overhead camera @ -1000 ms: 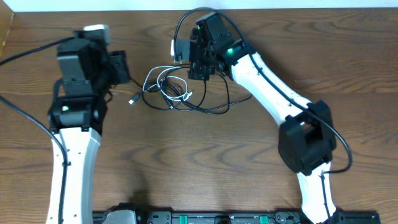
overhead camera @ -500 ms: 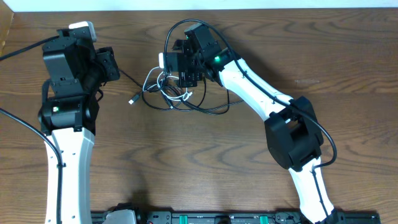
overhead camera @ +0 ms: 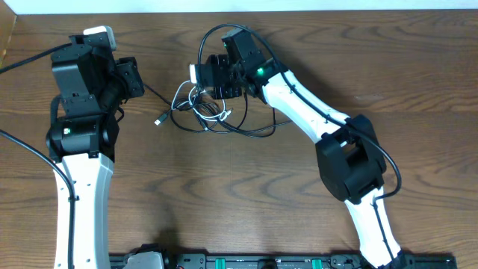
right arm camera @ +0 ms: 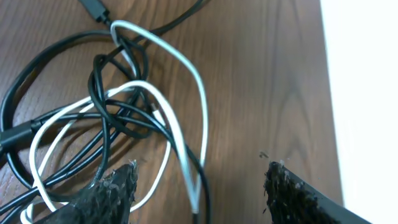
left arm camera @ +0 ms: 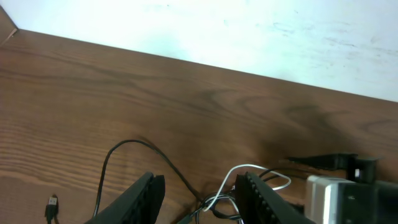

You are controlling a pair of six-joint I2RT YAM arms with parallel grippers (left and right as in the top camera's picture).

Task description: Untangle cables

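Cables tangled on brown wood table, white wall behind; left gripper, right gripper apart.

A thin black cable and a shorter white cable lie knotted in one flat heap on the desk, at its far middle. The white cord's loops thread through the black coils. One small plug lies loose just left of the heap, and a black strand trails off to the far left.
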